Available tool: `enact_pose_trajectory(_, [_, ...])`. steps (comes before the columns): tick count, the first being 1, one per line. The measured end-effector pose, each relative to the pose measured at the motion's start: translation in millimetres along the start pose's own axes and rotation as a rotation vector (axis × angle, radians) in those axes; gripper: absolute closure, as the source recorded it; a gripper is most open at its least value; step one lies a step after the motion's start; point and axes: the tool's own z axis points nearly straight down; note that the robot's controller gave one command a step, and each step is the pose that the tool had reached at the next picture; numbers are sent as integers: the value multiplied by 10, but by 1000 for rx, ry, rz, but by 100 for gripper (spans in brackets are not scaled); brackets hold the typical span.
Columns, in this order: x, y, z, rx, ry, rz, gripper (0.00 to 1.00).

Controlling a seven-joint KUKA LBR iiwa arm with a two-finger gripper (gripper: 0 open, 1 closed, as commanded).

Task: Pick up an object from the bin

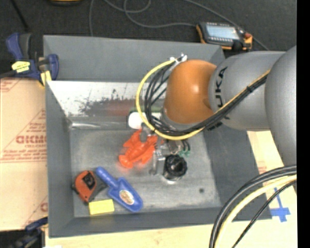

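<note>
Camera view: gripper [163, 161] low at mid-bin [58, 154], largely hidden beneath the arm's orange cover [188, 92]; spread or closed cannot be told. Orange plastic toy [137, 150] just left; black round item [175, 167] adjoining, indistinct.

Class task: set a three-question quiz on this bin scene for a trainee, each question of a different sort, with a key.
1. Multiple choice. Where does the orange toy lie?
A) in the near left corner of the bin
B) about the middle of the floor, beside the pincer
C) outside it, on the cardboard

2. True or false: the tape measure lies to the left of the blue scoop.

3. Fill the gap: the block by the scoop's wide end is ___ in colour.

Key: 1 B; 2 true; 3 yellow.
</note>
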Motion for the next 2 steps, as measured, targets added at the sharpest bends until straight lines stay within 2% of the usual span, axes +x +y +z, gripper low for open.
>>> enact_pose_trajectory(1, [-50, -15, -323, -2, -9, 24, 0])
enact_pose_trajectory(2, [-331, 45, 395, 1, -10, -97, 0])
